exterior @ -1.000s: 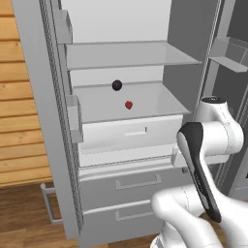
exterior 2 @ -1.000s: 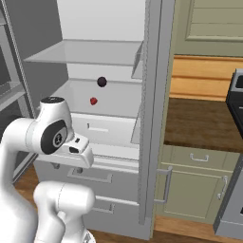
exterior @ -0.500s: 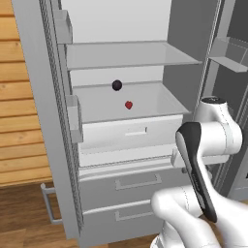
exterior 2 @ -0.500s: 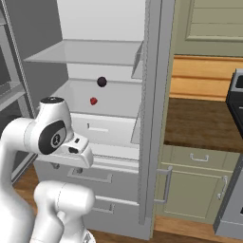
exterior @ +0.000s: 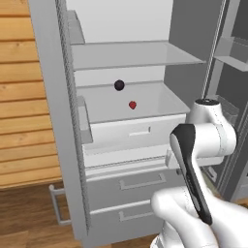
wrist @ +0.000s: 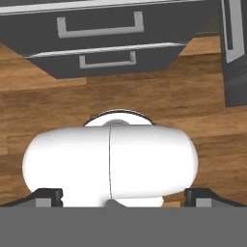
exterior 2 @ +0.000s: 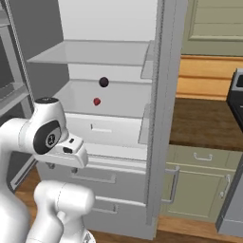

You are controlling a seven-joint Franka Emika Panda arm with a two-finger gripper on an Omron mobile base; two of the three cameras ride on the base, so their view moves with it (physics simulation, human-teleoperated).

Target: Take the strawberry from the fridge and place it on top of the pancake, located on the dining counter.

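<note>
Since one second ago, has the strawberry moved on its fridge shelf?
No. The strawberry lies at the same spot on the fridge shelf, a little in front and to the right of the dark round fruit, as before.

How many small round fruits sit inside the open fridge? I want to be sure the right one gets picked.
2. The red strawberry lies near the middle of the lower shelf; a dark purple-black fruit sits behind it, toward the back. More could be hidden elsewhere in the fridge.
</note>
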